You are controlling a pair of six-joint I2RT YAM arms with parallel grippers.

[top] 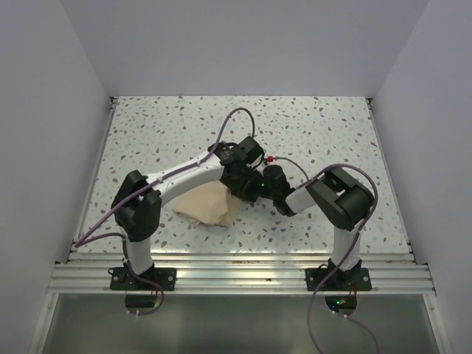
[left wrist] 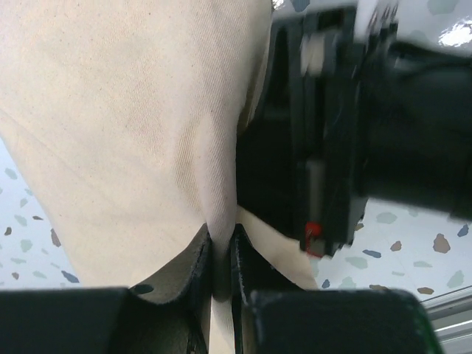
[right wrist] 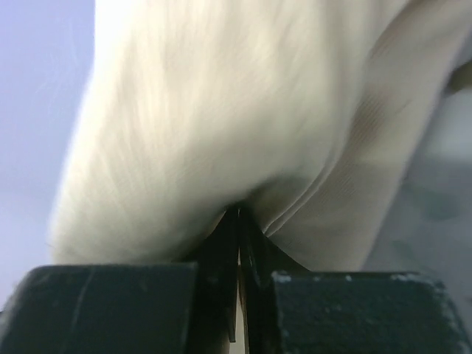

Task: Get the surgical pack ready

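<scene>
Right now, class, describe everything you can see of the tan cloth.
The cloth is plain tan-beige woven fabric with a fine twill look. It is bunched into a soft, crumpled heap rather than spread flat, and lies near the middle of the speckled table. The left gripper is shut on a raised fold, and the right gripper is shut on another. Whether anything is wrapped inside cannot be seen.

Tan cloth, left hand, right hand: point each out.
tan cloth (top: 206, 208), top external view, bunched part by left arm
left hand (left wrist: 221, 245), left wrist view, between its fingertips
right hand (right wrist: 238, 220), right wrist view, between its fingertips
</scene>
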